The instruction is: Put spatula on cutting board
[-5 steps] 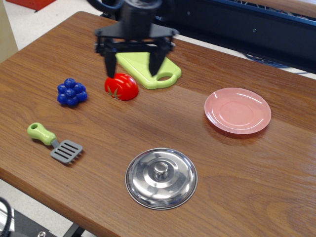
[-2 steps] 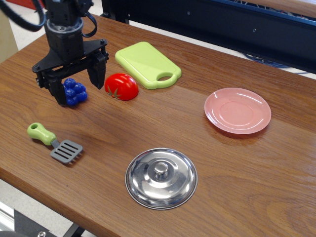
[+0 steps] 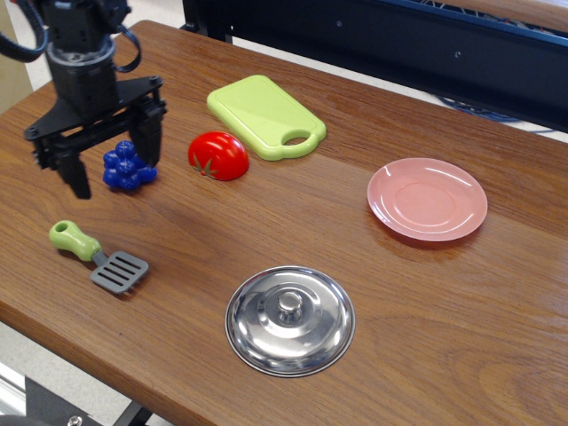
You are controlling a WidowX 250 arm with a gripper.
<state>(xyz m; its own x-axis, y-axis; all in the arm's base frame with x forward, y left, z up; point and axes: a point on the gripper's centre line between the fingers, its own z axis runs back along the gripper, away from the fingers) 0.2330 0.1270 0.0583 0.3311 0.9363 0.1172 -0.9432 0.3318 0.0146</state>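
Lime-green-handled spatula (image 3: pixel 98 256) lies flat on the table, below and just toward the camera from my claw (image 3: pixel 114 162). Claw wide open, empty. I should descend, straddle the stubby handle crosswise. Cutting board (image 3: pixel 263 114) sits well off, beyond the tomato (image 3: pixel 218 155).

bright even light, sharp focus, glare on metal lid (image 3: pixel 290 320)

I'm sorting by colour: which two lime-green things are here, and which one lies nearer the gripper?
The spatula and the cutting board are lime-green. The spatula, with its grey slotted blade, lies nearer the open gripper.
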